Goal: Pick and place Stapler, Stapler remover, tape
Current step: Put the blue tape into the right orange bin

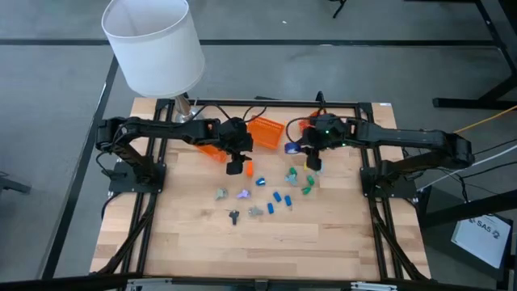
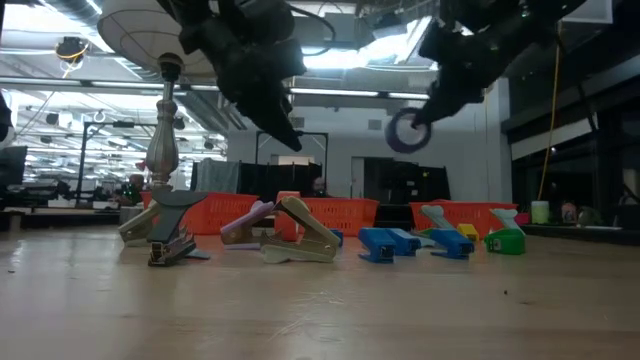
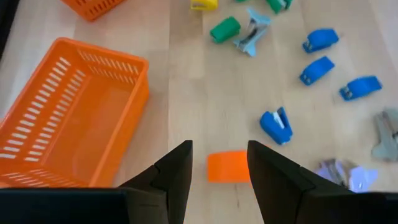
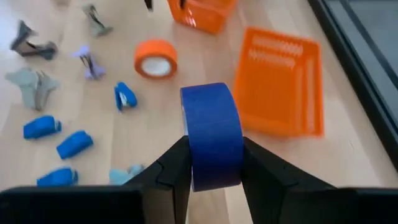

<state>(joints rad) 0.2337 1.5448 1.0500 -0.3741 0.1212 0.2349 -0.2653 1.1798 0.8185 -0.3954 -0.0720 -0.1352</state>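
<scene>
Blue tape roll [image 4: 211, 134] sits squeezed between the right gripper [image 4: 211, 171] jaws, held up in the air above the desk [image 1: 323, 242]. Over an orange tape roll [image 3: 227, 166] lying on the wood, the left gripper [image 3: 219, 171] hangs with its jaws open and empty, next to an orange basket [image 3: 68, 118].

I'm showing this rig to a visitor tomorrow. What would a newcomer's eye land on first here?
Likely the right gripper, raised above the table and clamped on a blue tape roll near an orange basket. Next, the left gripper, open, hovering over an orange tape roll beside another orange basket. A scatter of small blue, green and grey pieces lies mid-table, and a white lamp shade looms at the back.
</scene>
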